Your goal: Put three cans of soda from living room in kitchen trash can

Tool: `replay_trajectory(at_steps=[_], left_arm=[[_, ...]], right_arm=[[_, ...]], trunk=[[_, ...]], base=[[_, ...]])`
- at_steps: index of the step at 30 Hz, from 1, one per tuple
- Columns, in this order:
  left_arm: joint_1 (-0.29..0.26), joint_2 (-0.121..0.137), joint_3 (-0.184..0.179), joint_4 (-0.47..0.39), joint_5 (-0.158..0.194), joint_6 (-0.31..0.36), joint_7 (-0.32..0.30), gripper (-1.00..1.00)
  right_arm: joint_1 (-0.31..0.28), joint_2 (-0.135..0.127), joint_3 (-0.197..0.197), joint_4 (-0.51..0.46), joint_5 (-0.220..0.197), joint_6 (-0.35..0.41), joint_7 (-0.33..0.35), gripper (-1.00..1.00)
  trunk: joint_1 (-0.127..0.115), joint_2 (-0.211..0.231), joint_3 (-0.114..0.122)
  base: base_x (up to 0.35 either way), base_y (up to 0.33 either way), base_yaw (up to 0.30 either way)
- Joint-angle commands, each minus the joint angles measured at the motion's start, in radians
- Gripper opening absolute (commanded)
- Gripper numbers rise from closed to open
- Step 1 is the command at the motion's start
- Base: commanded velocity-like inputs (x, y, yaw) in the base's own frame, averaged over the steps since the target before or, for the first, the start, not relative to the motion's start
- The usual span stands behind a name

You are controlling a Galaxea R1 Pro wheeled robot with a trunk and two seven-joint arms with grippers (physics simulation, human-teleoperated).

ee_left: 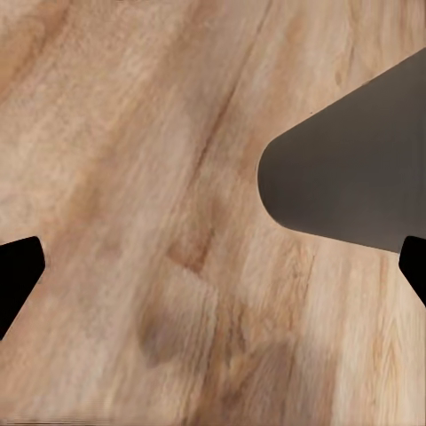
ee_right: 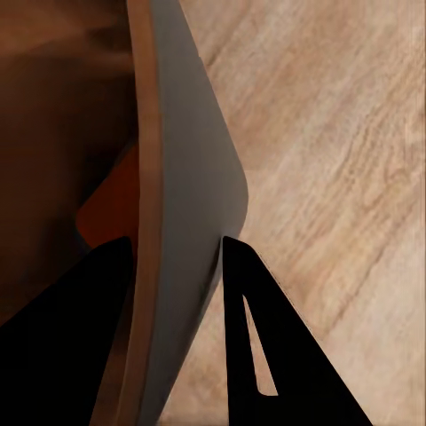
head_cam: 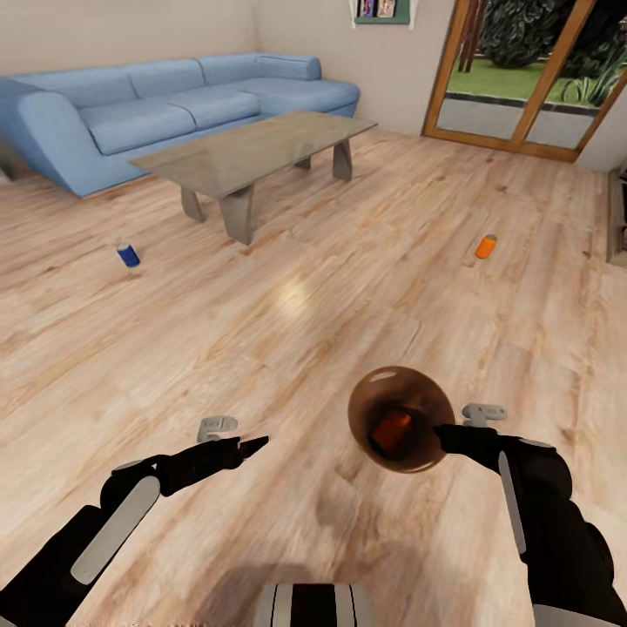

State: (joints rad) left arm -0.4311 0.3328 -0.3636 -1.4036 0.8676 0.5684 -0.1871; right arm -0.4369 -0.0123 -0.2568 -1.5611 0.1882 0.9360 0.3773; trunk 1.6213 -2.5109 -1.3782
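- Carrying the tash can (head_cam: 401, 420) by its rim, the right gripper (head_cam: 446, 434) has one finger inside the glossy brown wall and one outside the grey wall, closed on the rim as the right wrist view (ee_right: 191, 204) shows.
- One orange can of soda (head_cam: 391, 430) lies inside the bin; a second orange can (head_cam: 486, 246) lies on the wood floor (head_cam: 331, 296) well ahead and to the right, and the dark blue can (head_cam: 129, 255) sits on the floor to the left, near the low grey coffee table (head_cam: 252, 148) and the blue sofa (head_cam: 165, 104).
- The left gripper (head_cam: 252, 447) hangs over bare floor with nothing between its fingers (ee_left: 18, 275), which stand wide apart; the grey side of the bin (ee_left: 355, 169) shows near it in the left wrist view.
- The step in hand appears to be bringing the bin toward a remaining can, with roughly a third of the collecting done.
- Doing it well likely means keeping the bin level, since a pinch on one side of the rim lets it swing and could tip the can out.
- Approaching the nearer-looking orange can first, stopping with it within the free left arm's reach, would suit.
- Setting the bin down upright beside the can before grasping would lower the risk of a spill.
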Motion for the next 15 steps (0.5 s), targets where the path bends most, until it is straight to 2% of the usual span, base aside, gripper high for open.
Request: replay_trajectory(at_steps=[1, 15], left_arm=[[0.000, 0.000, 0.000, 0.000, -0.001, 0.000, 0.000, 1.00], [0.000, 0.000, 0.000, 0.002, 0.001, -0.002, 0.003, 1.00]], right_arm=[[0.000, 0.000, 0.001, 0.000, -0.020, 0.003, 0.002, -1.00], [0.000, 0.000, -0.001, -0.006, -0.020, 0.004, 0.002, -1.00]], trunk=[[0.000, 0.000, 0.000], [0.000, 0.000, 0.006]], base=[[0.000, 0.000, 0.270], [0.000, 0.000, 0.247]])
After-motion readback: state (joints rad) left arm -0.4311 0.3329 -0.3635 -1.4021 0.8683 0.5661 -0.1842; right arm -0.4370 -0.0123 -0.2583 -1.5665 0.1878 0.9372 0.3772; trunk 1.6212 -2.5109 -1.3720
